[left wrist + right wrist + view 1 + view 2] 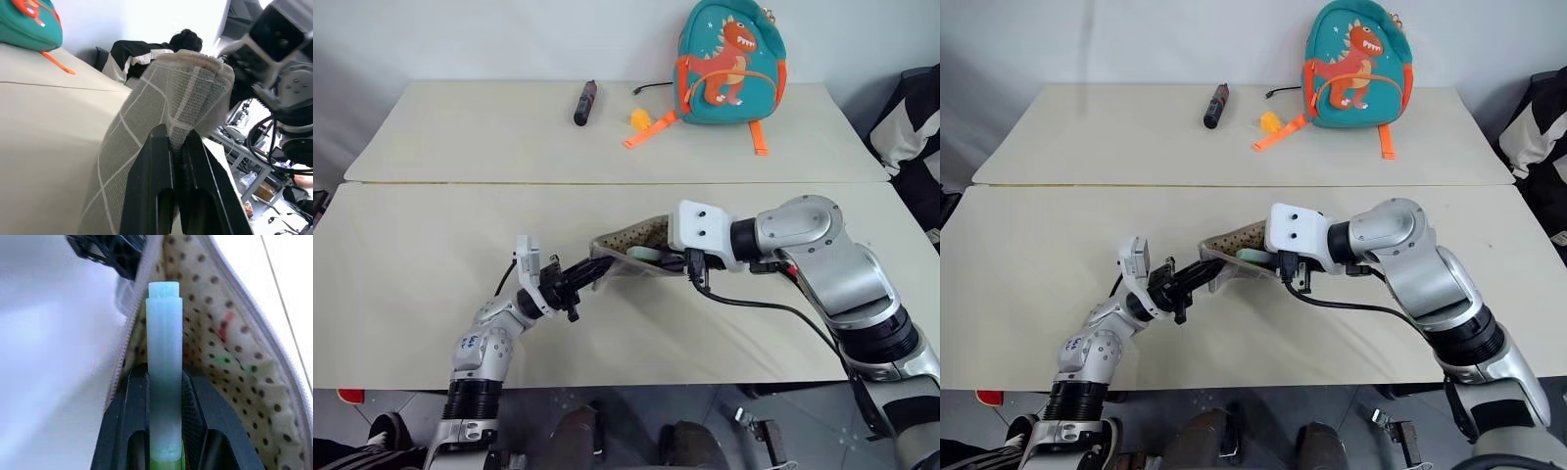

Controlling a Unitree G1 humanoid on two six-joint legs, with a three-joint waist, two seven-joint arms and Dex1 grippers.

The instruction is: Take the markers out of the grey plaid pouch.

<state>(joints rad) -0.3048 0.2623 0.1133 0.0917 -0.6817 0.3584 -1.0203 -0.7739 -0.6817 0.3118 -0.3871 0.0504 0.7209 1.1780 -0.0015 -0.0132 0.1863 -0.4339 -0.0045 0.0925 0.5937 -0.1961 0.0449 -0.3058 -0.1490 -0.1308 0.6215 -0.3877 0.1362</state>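
Grey plaid pouch point(631, 245), mouth open, lifted off surface point(411, 284): left pincer point(590, 275) clamped on its edge, right pincer point(165, 382) clamped on light green marker point(165, 357).

Two beige tables point(431, 255) stand edge to edge; the far one bears a teal backpack point(729, 64), a dark stick point(584, 103).

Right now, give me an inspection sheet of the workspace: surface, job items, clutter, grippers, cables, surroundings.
Surface: two beige tables, butted together.
Job's things: grey plaid fabric pouch held above the near table, mouth open; light green slim marker partly out of it.
Clutter: teal dinosaur backpack, dark stick, small yellow object on the far table.
Grippers: left gripper fingers shut on the pouch; right gripper shut on the marker.
Cables: black cable along the right arm.
Surroundings: white wall.
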